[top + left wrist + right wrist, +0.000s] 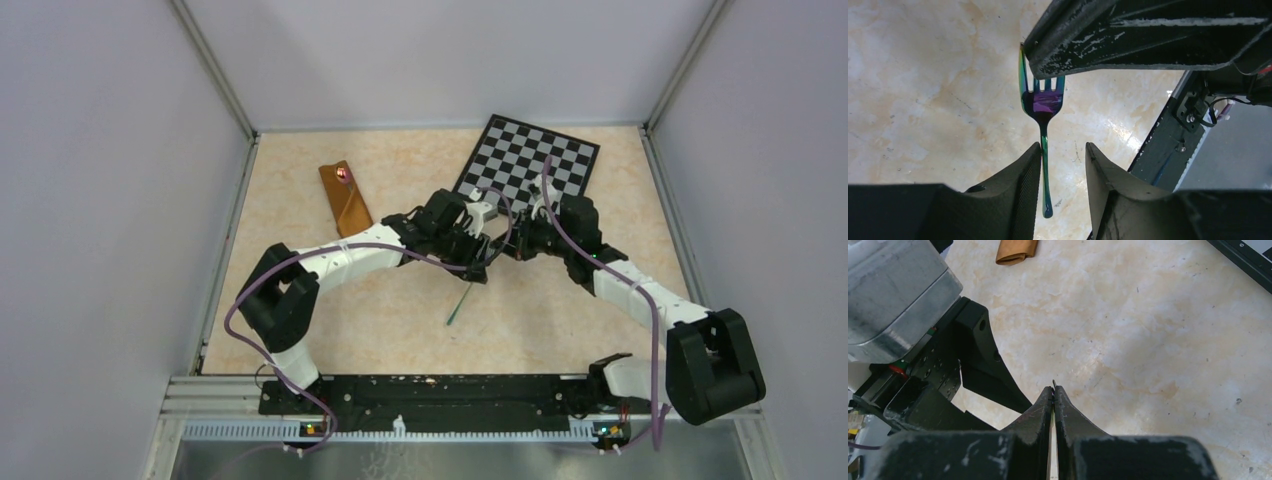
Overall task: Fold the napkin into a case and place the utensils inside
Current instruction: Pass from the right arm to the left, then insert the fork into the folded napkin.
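Both claws at the fork [1042, 105]: right claw [1053, 392] clamps its tines, left claw [1063, 147] open astride the handle, case [345, 195] far left.

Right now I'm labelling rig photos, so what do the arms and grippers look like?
Both the left arm and right arm have white links between bulky black joints, each trailed by a purple cable. The left gripper and right gripper have black, wedge-shaped, scuffed fingers.

The left end effector [1063, 147] hangs half parted beside the right end effector [1053, 390], pinched closed.
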Tool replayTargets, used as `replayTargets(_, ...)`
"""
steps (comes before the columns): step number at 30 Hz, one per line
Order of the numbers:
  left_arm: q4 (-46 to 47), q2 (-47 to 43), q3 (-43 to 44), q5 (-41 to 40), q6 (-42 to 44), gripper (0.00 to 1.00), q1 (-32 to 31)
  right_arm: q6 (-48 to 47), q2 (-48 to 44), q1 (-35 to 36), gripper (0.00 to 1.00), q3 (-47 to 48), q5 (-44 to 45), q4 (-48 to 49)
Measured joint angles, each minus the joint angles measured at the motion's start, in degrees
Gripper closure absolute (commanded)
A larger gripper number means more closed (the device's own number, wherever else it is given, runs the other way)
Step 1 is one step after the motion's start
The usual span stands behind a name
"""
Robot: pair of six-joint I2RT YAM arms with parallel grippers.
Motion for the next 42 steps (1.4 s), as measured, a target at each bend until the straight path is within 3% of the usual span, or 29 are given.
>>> replayTargets(9,1.8,0.0,0.0,-3.5,-1.5,0.81,-0.2,0.4,0.0,0.0,1.00,0.0,-1.1,1.2)
replayTargets(13,2.2,0.0,-0.1,-4.4,-1.9,1.00,-0.2,0.5,0.0,0.0,1.00,-0.1,-1.7,2.0)
replayTargets(15,2.3,0.0,-0.1,-4.6,-2.0,1.00,-0.2,0.5,0.0,0.0,1.00,-0.1,-1.9,2.3)
replayTargets(19,2.5,0.0,-0.1,-7.1,-1.5,1.00,-0.4,1.3,0.0,0.0,0.62,-0.1,-1.1,2.1)
replayTargets(24,1.9,-0.7,-0.1,-19.4,0.5,1.00,1.2,2.8,0.4,0.3,0.58,2.1,7.3,-4.5)
replayTargets(27,1.6,-1.0,0.5,-24.2,1.2,1.00,7.4,3.7,1.9,0.3,0.59,4.1,9.9,-7.5)
replayTargets(30,1.3,-0.9,2.9,-28.6,1.5,1.00,17.5,4.4,3.7,0.3,0.56,4.3,10.3,-8.8)
replayTargets(35,1.9,3.5,12.8,-32.9,3.4,1.00,32.0,4.3,4.4,0.3,0.52,4.3,10.2,-10.8)
replayTargets(42,0.3,16.1,28.0,-32.2,5.7,1.00,41.7,3.3,5.4,0.3,0.52,4.4,9.8,-11.3)
